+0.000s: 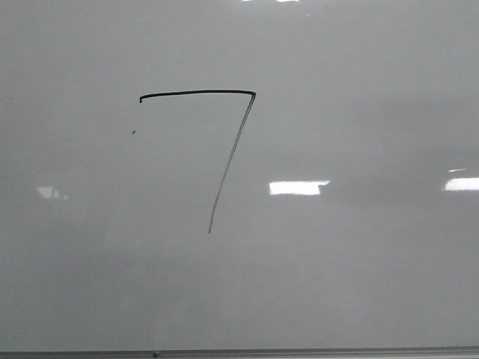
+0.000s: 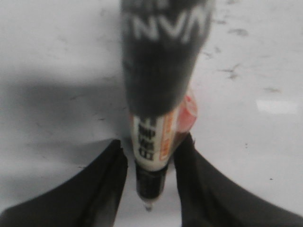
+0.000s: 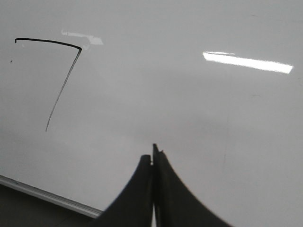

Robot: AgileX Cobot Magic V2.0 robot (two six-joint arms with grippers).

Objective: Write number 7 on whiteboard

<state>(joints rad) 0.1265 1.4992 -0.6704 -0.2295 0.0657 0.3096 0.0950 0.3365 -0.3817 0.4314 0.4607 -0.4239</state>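
Note:
A black number 7 (image 1: 224, 134) is drawn on the whiteboard (image 1: 359, 269), with a thick arched top bar and a fainter slanting downstroke. It also shows in the right wrist view (image 3: 61, 75) on the whiteboard (image 3: 189, 109). No gripper shows in the front view. My left gripper (image 2: 151, 156) is shut on a marker (image 2: 154, 142) with a white and orange label and dark cap end; its tip points at the white surface (image 2: 57, 71). My right gripper (image 3: 152, 158) is shut and empty, over the board to the right of the 7.
A tiny dark speck (image 1: 133, 132) sits left of the 7. Bright light reflections (image 1: 298, 187) lie on the board. The thin grey bottom rim (image 1: 299, 352) runs along the front edge; it also shows in the right wrist view (image 3: 47, 196).

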